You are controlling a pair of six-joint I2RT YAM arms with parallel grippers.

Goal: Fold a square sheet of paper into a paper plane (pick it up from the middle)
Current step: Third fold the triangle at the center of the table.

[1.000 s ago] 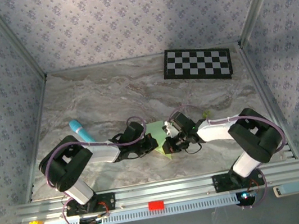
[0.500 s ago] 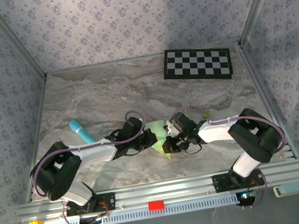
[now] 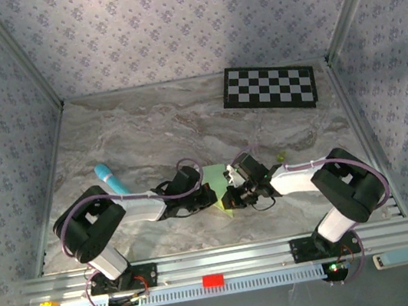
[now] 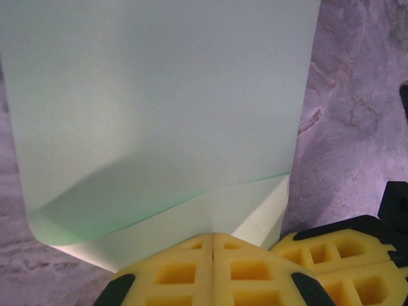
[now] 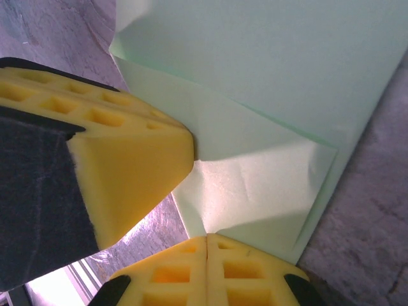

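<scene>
The square sheet of paper (image 3: 213,175), partly folded, is lying at the near middle of the table (image 3: 146,131). The left tool (image 3: 209,195) and right tool (image 3: 231,195), each with jaws together, are bearing on its folds. A sharp crease probably calls for even, sliding pressure.

Soft, even overhead light leaves the tabletop (image 3: 145,123) only faintly shadowed and sharp in the top view, while the wrist views carry a violet cast, a grey shadow across the square sheet of paper (image 4: 159,95), and blown-out glare in the right wrist's lower-left corner.
</scene>
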